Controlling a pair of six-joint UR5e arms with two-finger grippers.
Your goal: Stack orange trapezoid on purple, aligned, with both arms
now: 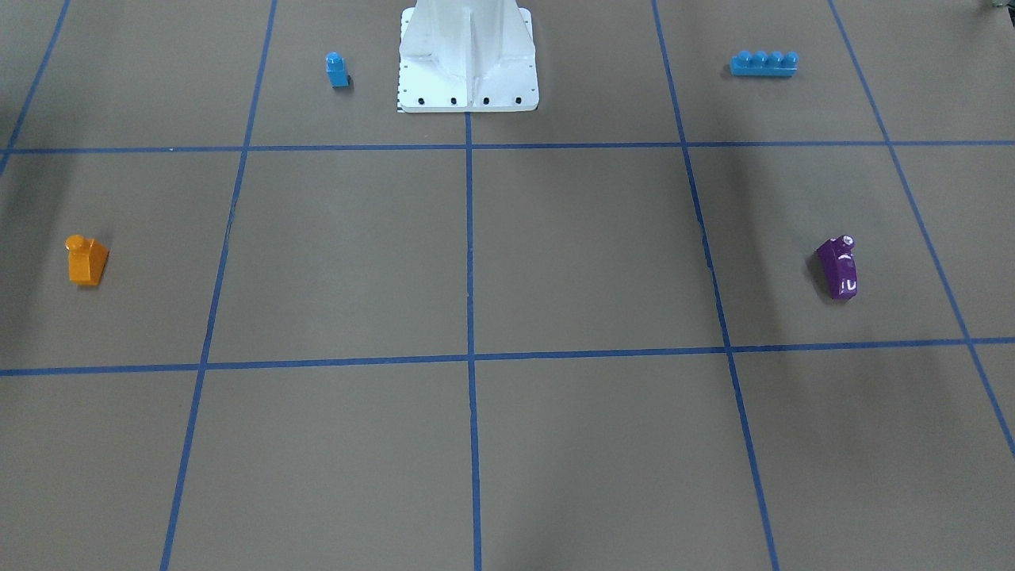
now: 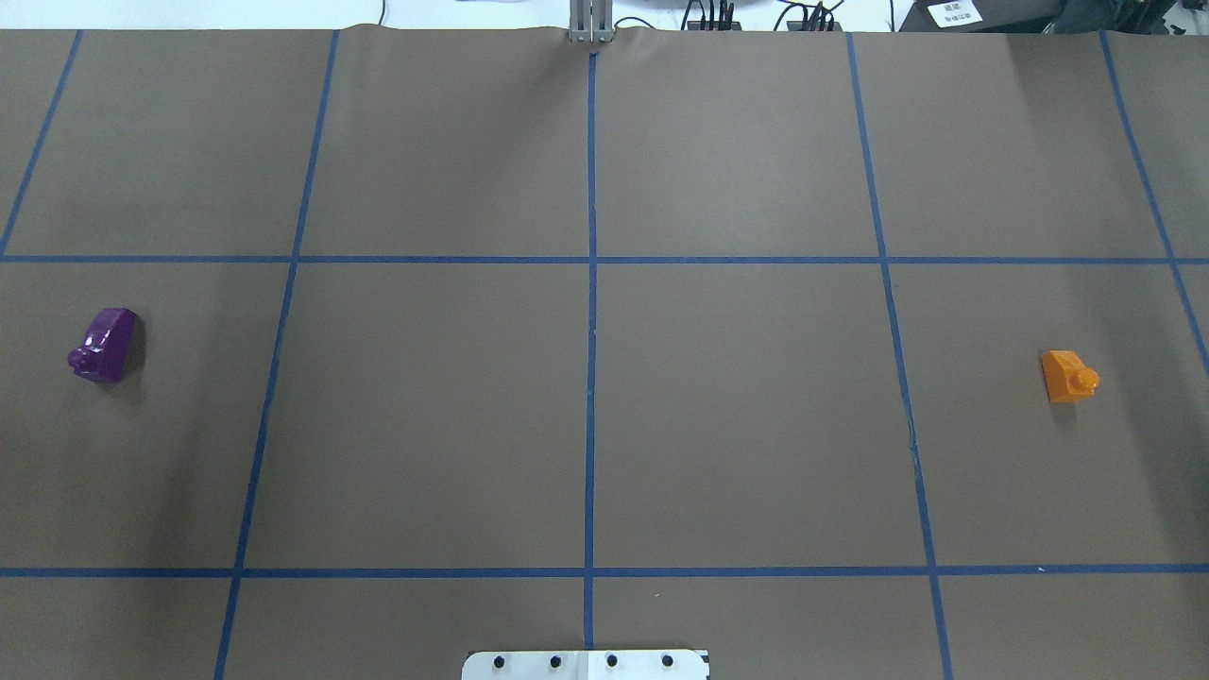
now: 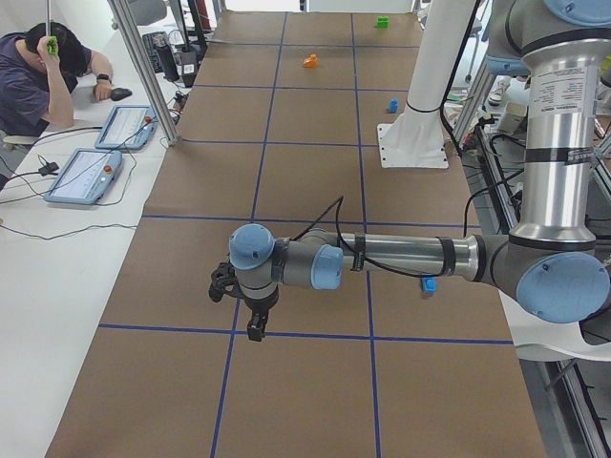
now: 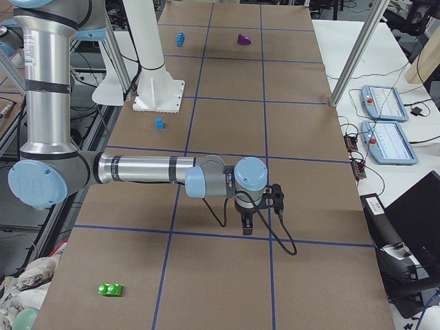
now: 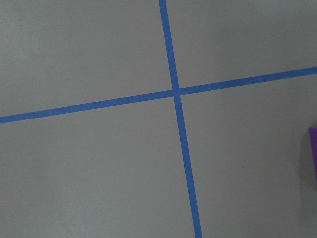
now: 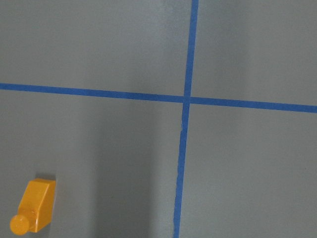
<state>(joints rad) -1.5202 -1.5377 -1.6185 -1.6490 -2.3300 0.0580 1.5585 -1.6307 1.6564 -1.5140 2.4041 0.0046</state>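
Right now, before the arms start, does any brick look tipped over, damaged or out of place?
Nothing is clearly wrong. The orange trapezoid stands stud up, and neither task brick looks damaged. The purple brick is turned askew to the blue tape lines; whether it stands flat or is tipped, I cannot tell.

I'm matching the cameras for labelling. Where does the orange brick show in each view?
Front-facing: orange brick far left, mid-height.
Overhead: orange brick far right, just below mid-height.
Exterior left: orange brick small, top centre.
Exterior right: not visible.
Left wrist: not in it.
Right wrist: orange brick in bottom-left corner.
Shared landmark: white pedestal base, in all four fixed views.
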